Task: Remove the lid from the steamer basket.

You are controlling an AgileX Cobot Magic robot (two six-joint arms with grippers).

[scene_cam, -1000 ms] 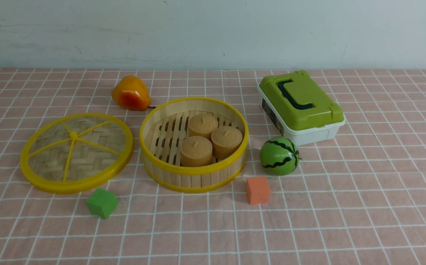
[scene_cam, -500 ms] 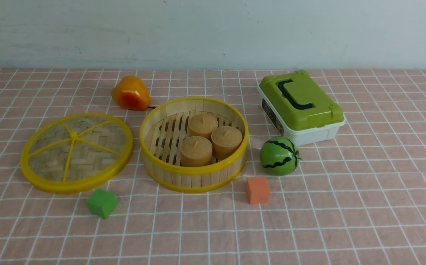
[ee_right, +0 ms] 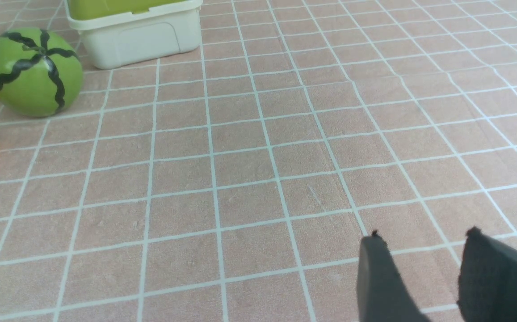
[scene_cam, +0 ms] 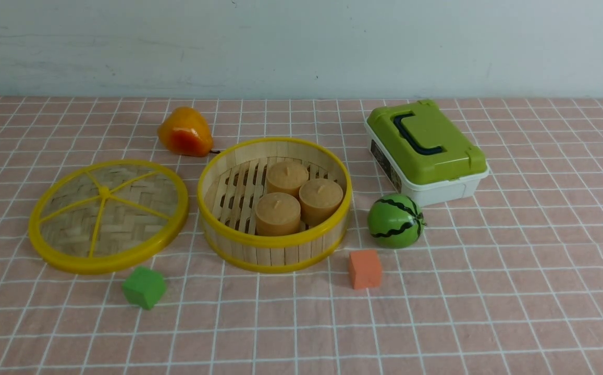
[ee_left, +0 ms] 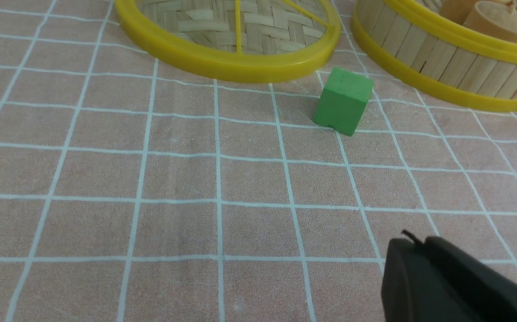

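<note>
The lid [scene_cam: 107,214], a woven bamboo disc with a yellow rim and spokes, lies flat on the cloth to the left of the steamer basket [scene_cam: 275,245]. The basket stands uncovered with three tan cakes [scene_cam: 296,198] inside. Lid [ee_left: 227,58] and basket [ee_left: 446,67] also show in the left wrist view. My left gripper [ee_left: 412,243] is shut and empty, low over the cloth, well short of the lid. My right gripper [ee_right: 423,235] is open and empty over bare cloth, off to the right of the basket. Neither gripper shows in the front view.
A green cube [scene_cam: 144,287] sits in front of the lid, an orange cube [scene_cam: 365,269] in front of the basket. A toy watermelon [scene_cam: 395,221] and a white box with a green top [scene_cam: 426,151] stand to the right. An orange pear [scene_cam: 184,132] lies behind.
</note>
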